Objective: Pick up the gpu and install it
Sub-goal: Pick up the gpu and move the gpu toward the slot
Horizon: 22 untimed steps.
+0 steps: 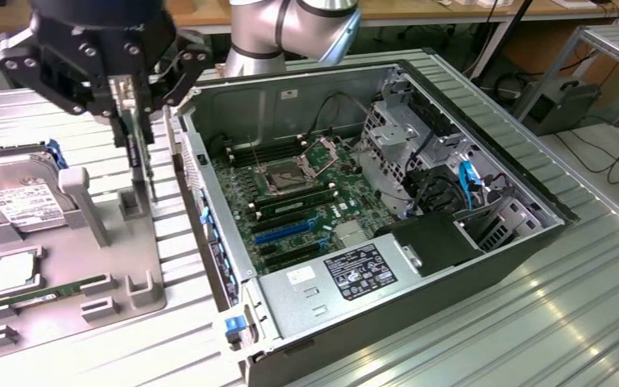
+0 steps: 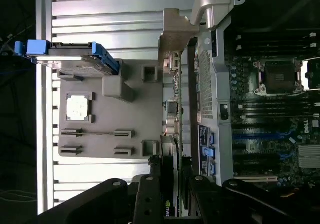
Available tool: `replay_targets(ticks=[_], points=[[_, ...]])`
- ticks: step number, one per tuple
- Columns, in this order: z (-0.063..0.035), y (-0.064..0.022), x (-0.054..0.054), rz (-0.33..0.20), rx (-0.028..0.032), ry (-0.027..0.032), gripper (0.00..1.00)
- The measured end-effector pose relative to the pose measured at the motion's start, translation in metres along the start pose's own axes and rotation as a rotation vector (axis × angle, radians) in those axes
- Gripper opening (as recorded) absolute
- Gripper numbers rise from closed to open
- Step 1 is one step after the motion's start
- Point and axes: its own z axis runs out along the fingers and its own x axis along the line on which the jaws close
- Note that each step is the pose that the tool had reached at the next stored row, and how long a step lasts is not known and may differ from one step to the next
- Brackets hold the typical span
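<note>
In the exterior view's upper left, the gripper (image 1: pixel 135 98) pinches the gpu (image 1: pixel 144 165) upright beside the open computer case (image 1: pixel 277 101).

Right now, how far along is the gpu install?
Picked up: the tool is shut on the gpu, holding it upright on edge over the grey fixture, beside the open case. Whether its lower edge is clear of the fixture I cannot tell. Left: the gpu is not in the case, and the blue slots on the motherboard sit bare.
</note>
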Motion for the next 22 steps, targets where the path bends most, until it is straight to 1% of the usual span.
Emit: replay_targets(ticks=[2,3,4,7,11,12,16,18,21,22], points=[[-0.0074,-0.0015,-0.01,0.0,-0.0027,0.0001,0.26],[-0.0114,-0.0026,-0.018,0.0,-0.0046,0.0003,0.26],[-0.013,-0.003,-0.024,0.0,-0.0065,0.0001,0.26],[-0.0145,-0.0033,-0.04,0.0,-0.0091,0.0006,0.26],[-0.0151,-0.0029,-0.059,0.0,-0.0112,0.0006,0.26],[-0.0152,-0.0027,-0.066,0.0,-0.0119,0.0006,0.26],[-0.0143,-0.0021,-0.087,0.0,-0.0124,0.0006,0.26],[-0.0126,-0.002,-0.097,0.0,-0.0124,0.0007,0.26],[-0.0051,-0.0021,-0.122,0.0,-0.0117,0.0008,0.26],[-0.0035,-0.0022,-0.127,0.0,-0.011,0.0009,0.26]])
